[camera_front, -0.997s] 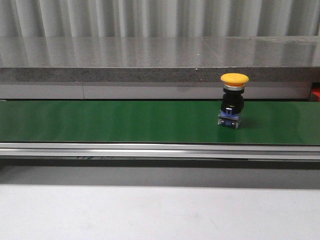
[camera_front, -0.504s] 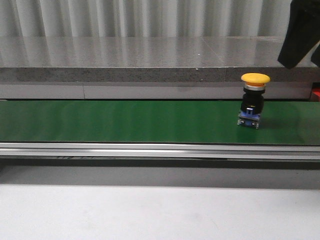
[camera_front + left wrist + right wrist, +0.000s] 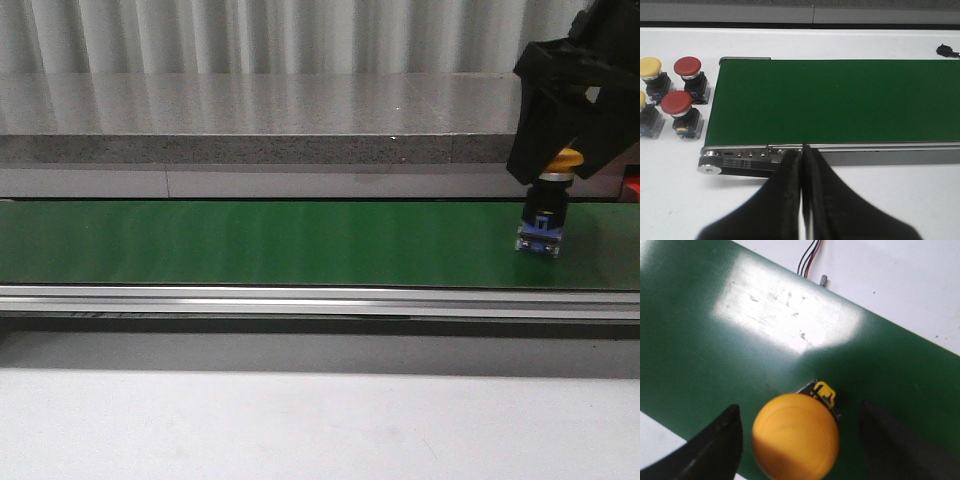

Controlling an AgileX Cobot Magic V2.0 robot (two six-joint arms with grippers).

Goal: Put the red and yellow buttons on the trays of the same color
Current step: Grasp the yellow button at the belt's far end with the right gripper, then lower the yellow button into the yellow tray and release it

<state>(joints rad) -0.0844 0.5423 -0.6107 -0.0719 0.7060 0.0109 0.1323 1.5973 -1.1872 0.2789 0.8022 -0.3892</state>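
A yellow button (image 3: pixel 544 222) stands upright on the green conveyor belt (image 3: pixel 260 245) at the far right. My right gripper (image 3: pixel 560 172) hangs over it and hides part of its cap. In the right wrist view the yellow cap (image 3: pixel 796 435) sits between the two black fingers (image 3: pixel 720 445), apart from both, so the gripper (image 3: pixel 802 440) is open. My left gripper (image 3: pixel 802 150) is shut on nothing, in front of the belt's near rail. Beside the belt's end stand two red buttons (image 3: pixel 687 66) (image 3: pixel 676 101) and two yellow buttons (image 3: pixel 650 66) (image 3: pixel 641 100). The trays are out of view.
A metal rail (image 3: pixel 300 298) runs along the belt's front edge and a grey stone ledge (image 3: pixel 250 120) lies behind it. A small red patch (image 3: pixel 632 186) shows at the right border. A thin cable (image 3: pixel 809 257) lies on the white table past the belt.
The yellow button has travelled right along the belt. My right gripper has come down from the upper right and now straddles its cap.
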